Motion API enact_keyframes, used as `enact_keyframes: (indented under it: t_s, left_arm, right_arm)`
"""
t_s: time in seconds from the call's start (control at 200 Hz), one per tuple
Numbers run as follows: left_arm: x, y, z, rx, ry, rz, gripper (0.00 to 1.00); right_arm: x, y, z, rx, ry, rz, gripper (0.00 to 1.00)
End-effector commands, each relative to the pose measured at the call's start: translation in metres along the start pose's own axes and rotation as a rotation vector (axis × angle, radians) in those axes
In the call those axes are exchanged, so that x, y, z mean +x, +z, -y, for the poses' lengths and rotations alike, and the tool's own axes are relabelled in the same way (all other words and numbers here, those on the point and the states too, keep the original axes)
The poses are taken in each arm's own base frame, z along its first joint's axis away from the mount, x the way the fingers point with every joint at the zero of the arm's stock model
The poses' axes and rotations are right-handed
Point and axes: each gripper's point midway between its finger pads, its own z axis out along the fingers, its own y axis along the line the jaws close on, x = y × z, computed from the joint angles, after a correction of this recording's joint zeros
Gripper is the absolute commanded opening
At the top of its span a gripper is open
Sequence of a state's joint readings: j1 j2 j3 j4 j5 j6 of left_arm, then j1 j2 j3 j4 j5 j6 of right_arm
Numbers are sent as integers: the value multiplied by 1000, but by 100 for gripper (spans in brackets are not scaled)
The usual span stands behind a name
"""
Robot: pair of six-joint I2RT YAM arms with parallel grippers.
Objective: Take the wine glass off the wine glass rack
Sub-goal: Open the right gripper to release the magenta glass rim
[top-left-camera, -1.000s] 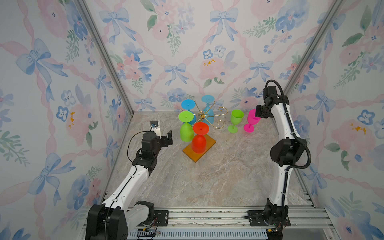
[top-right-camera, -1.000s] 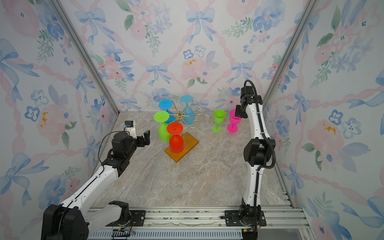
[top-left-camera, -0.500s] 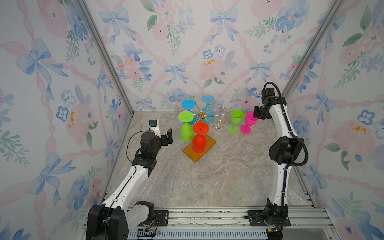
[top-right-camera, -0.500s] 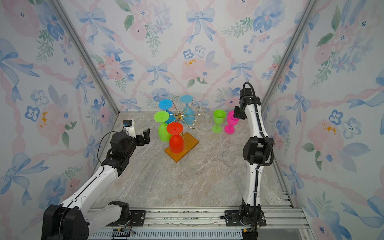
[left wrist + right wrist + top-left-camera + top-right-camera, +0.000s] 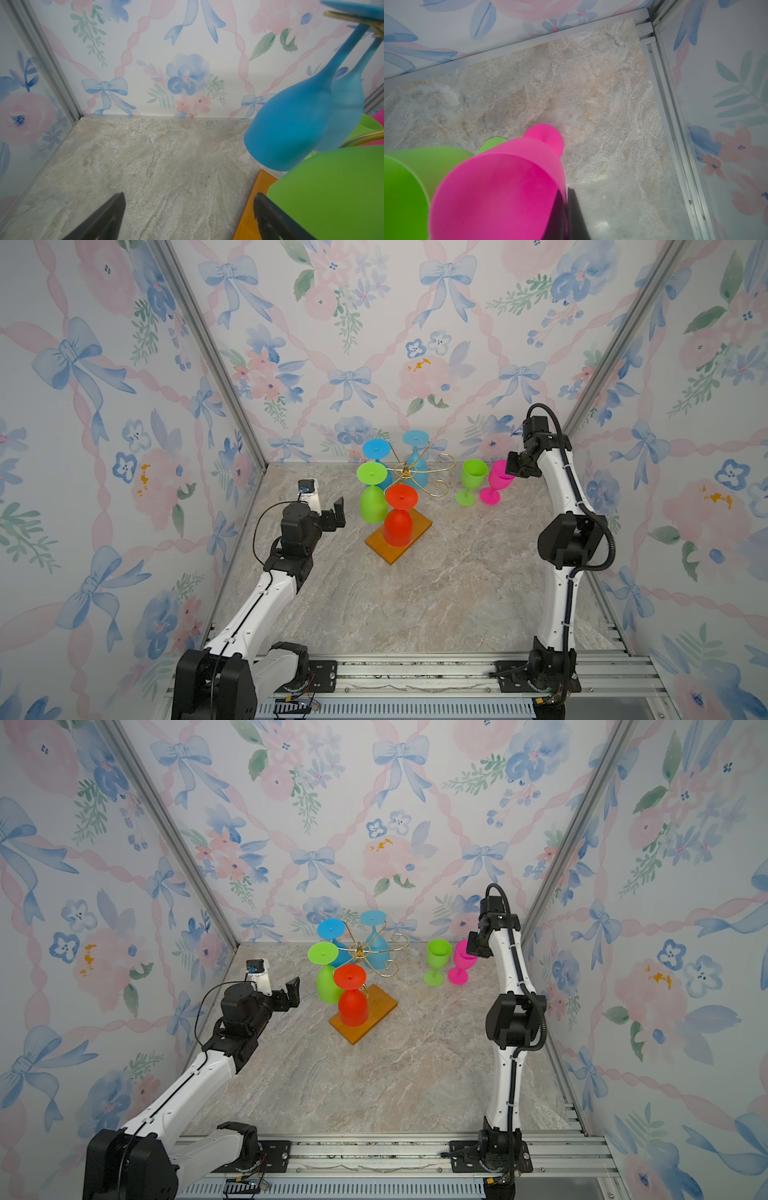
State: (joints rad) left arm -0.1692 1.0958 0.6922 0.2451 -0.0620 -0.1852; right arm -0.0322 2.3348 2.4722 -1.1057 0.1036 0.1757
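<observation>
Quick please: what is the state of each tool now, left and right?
Left tool: open, holding nothing.
Right tool: closed on the rim of the pink wine glass.

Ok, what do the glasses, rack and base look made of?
Glasses: likely frosted plastic, matte, in bright colours, slightly see-through in the pink glass. Rack: thin shiny gold wire, probably metal. Base: orange-brown, smooth, probably wood.
</observation>
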Motion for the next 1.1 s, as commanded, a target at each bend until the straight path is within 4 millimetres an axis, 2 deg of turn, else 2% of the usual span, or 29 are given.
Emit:
enact_keyframes:
  t_s: [0.0,0.365,0.695,1.095]
  left_arm:
    - [5,-4,-4,-5,-9,9,98]
    - [3,-5,-4,-4,-14,16,98]
    - [2,-7,-4,-2,-17,20,98]
    - [0,-10,-2,6,-20,28,98]
  right_arm:
    - [-2,9,1,-9,26,-1,2]
    - [1,10,0,-13,21,-13,5]
    - [1,7,-1,-12,22,-10,15]
    - [-21,-26,2,-12,13,78,28]
